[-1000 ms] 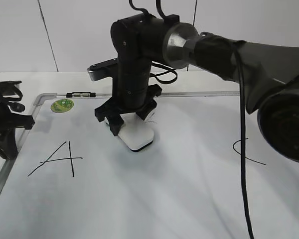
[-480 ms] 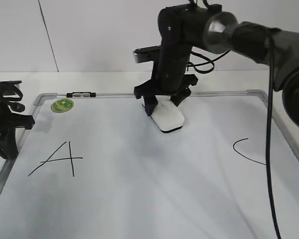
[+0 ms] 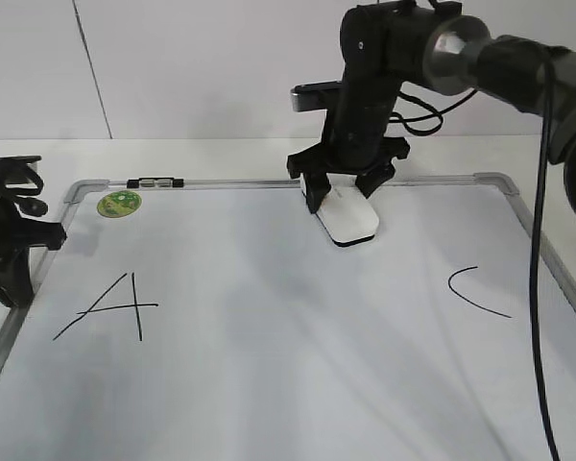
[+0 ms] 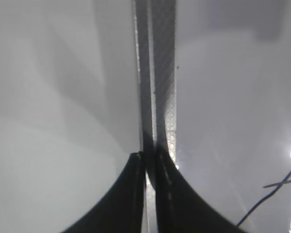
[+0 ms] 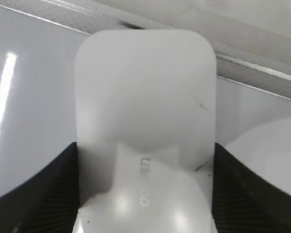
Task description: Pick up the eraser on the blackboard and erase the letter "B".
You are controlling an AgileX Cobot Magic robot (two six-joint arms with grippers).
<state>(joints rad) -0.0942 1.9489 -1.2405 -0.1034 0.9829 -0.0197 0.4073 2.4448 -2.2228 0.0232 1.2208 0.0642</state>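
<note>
My right gripper (image 3: 348, 197) is shut on the white eraser (image 3: 348, 220), whose dark underside rests on the blackboard (image 3: 269, 365) near its far edge, right of centre. In the right wrist view the eraser (image 5: 145, 126) fills the frame between the two black fingers (image 5: 145, 194), with grey print on top. No letter "B" shows on the board; the middle is blank. My left gripper (image 4: 148, 158) is shut and empty over the board's left frame; it also shows at the left edge of the exterior view (image 3: 10, 240).
A black "A" (image 3: 115, 305) is at the left of the board and a black "C" (image 3: 475, 291) at the right. A green round sticker (image 3: 120, 203) sits at the far left corner. The grey frame (image 3: 202, 181) runs along the far edge.
My right gripper has slid the eraser rightward and toward the far edge, from left of centre to right of centre. The left arm has not moved.
</note>
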